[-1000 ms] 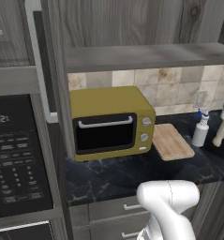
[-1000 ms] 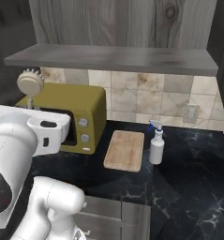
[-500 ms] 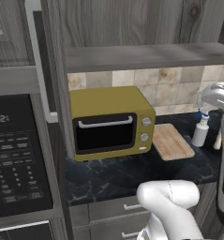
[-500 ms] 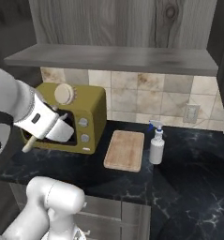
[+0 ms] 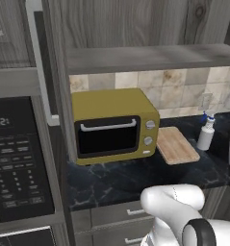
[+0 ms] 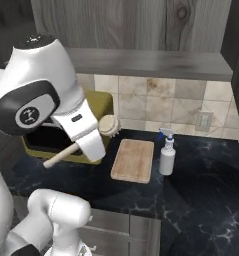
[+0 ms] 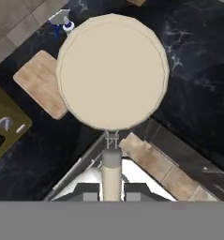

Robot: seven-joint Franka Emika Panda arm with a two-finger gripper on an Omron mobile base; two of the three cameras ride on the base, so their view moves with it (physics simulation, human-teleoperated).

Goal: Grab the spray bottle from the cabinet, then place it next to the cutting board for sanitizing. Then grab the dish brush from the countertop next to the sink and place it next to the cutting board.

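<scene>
The dish brush is sitting in the gripper, jaws closed on its thin handle, round cream head up and filling the middle of the hand view. In the right base view the brush is hanging in the air left of the cutting board, above the counter, with its handle end poking out lower left of the wrist in front of the yellow toaster oven.

The cutting board is lying flat on the black marble countertop, its left edge just beside the toaster oven. The spray bottle is standing upright just right of the board, blue trigger head on top, close to the board's right edge but whether touching I cannot tell. Right of the bottle the countertop is running open and wide toward the frame edge; in front of the board a bare strip is reaching to the counter's front lip.

Above the board the grey wood-grain cabinet is hanging with its thick shelf board overhead, leaving open height over the board and bottle. Behind them the beige tiled backsplash is carrying a wall outlet. Left of the toaster oven a dark cabinet is holding the built-in microwave. Drawer fronts are lining the counter's underside.
</scene>
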